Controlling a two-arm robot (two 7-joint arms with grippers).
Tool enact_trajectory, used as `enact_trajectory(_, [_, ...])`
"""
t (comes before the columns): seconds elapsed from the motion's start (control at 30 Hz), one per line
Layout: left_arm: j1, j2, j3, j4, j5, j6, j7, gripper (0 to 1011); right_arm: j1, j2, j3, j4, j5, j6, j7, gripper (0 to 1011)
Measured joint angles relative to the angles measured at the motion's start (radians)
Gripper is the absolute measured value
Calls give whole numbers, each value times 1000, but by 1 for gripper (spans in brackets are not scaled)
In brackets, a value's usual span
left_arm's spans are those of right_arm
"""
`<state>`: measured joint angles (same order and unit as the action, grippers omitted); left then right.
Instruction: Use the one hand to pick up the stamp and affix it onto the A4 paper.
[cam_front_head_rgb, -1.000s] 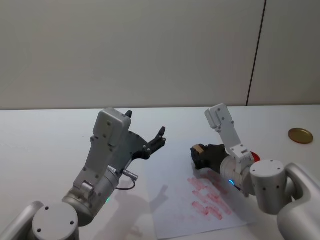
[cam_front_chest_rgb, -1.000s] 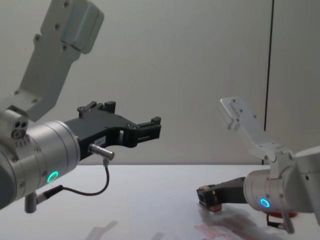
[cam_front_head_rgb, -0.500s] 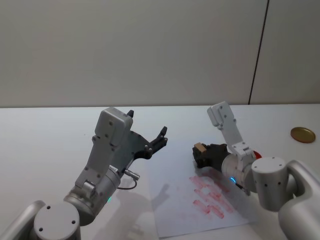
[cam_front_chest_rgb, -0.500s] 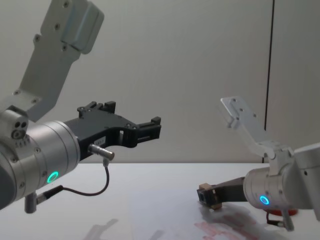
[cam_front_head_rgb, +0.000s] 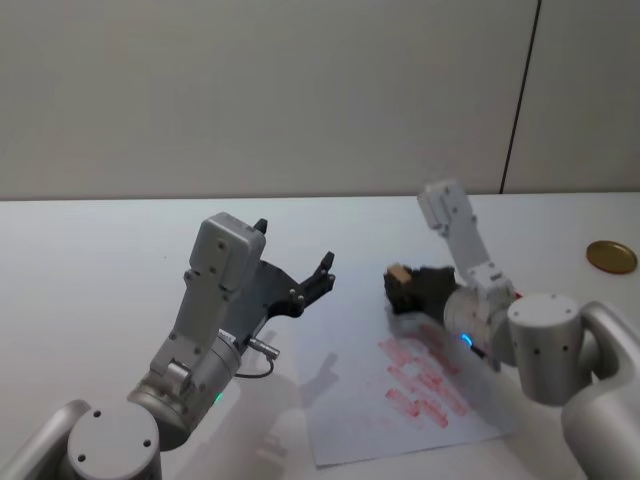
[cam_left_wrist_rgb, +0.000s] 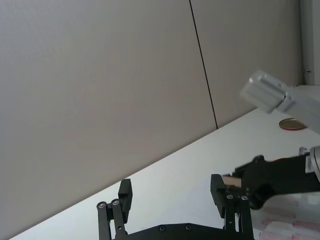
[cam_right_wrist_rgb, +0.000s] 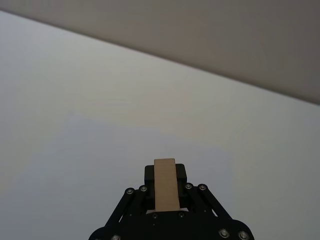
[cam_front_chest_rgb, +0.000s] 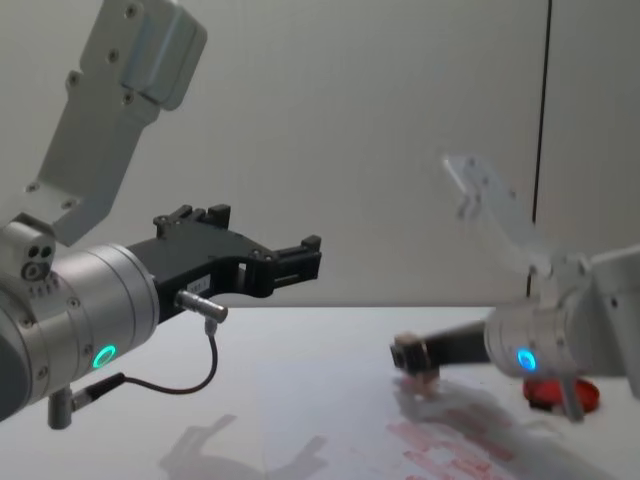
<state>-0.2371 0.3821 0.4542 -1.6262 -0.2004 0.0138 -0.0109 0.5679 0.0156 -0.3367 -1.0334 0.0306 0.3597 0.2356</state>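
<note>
The small tan stamp (cam_front_head_rgb: 398, 271) is clamped between the black fingers of my right gripper (cam_front_head_rgb: 404, 290), the one with the blue ring. It hangs a little above the far edge of the A4 paper (cam_front_head_rgb: 360, 400), which lies flat and carries rows of pinkish-red prints. From the chest, the stamp (cam_front_chest_rgb: 407, 353) floats over its own shadow on the sheet (cam_front_chest_rgb: 330, 400). In the right wrist view the stamp (cam_right_wrist_rgb: 165, 190) stands out between the jaws. My left gripper (cam_front_head_rgb: 300, 285), on the green-ringed arm, is held open in the air to the left of the sheet.
A red round ink pad (cam_front_chest_rgb: 562, 393) lies on the table behind my right arm. A gold disc (cam_front_head_rgb: 612, 256) sits at the far right. White tabletop (cam_front_head_rgb: 90, 270) stretches to the left, with a grey wall behind it.
My right gripper has risen a little off the paper with the stamp still in it. The left arm has not moved.
</note>
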Motion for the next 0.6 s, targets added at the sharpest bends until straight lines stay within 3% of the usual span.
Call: enact_trajectory(0.6, [0, 0, 0, 0, 0, 0, 0, 993, -54, 36, 35, -305, 46, 39, -72, 217])
